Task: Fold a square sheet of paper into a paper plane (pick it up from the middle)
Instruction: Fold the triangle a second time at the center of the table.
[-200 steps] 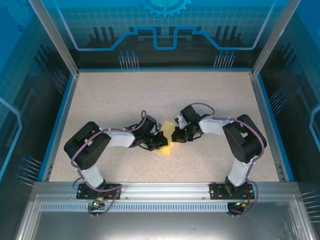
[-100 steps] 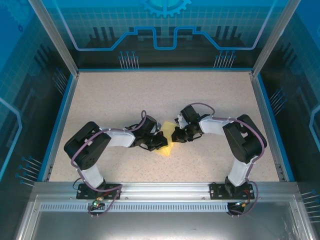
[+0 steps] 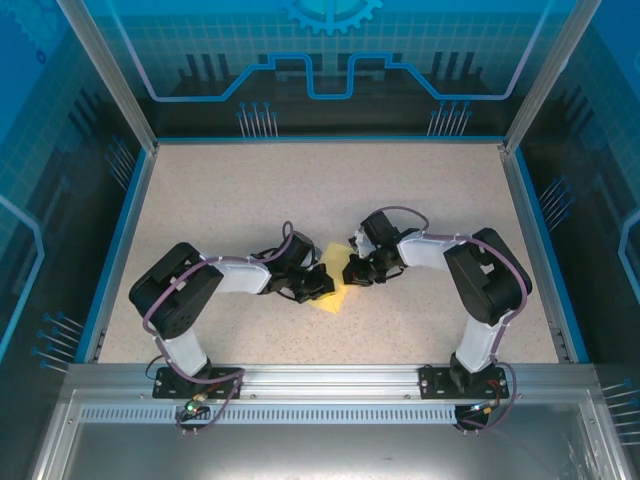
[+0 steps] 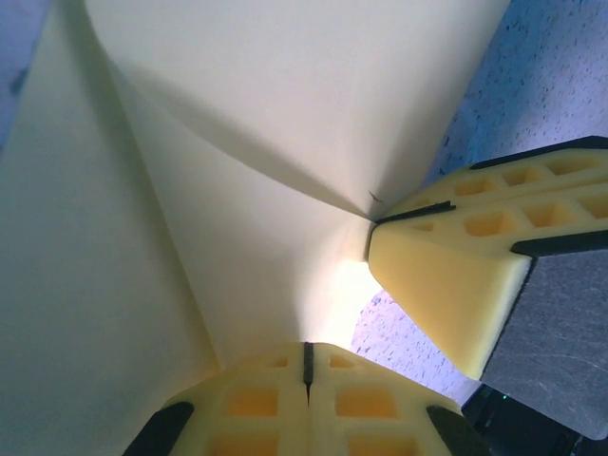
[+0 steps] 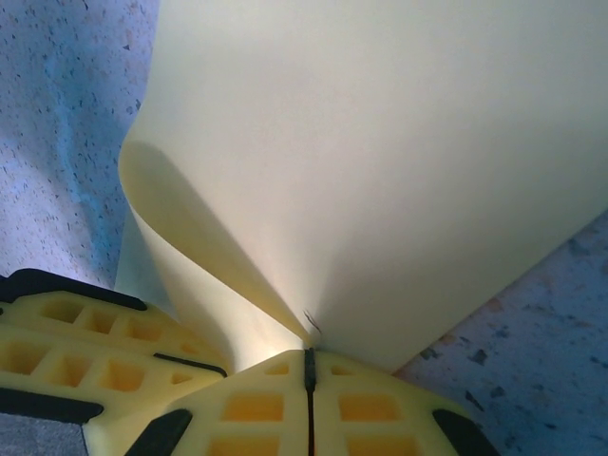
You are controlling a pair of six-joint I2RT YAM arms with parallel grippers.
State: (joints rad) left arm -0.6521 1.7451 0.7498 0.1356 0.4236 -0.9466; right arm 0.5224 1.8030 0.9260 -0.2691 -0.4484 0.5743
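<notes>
Almost nothing is seen to have moved since the earlier frames: in the top view the left hand [image 3: 322, 285] and the right hand [image 3: 350, 272] are met tip to tip over the square sheet of paper [image 3: 333, 298] near the middle of the table [image 3: 300, 190]. In the left wrist view the left hand [image 4: 307, 366] is pressed together, pinching the curled sheet, with the right hand just beside it. In the right wrist view the right hand [image 5: 309, 366] is likewise pinched shut on the paper's bend.
</notes>
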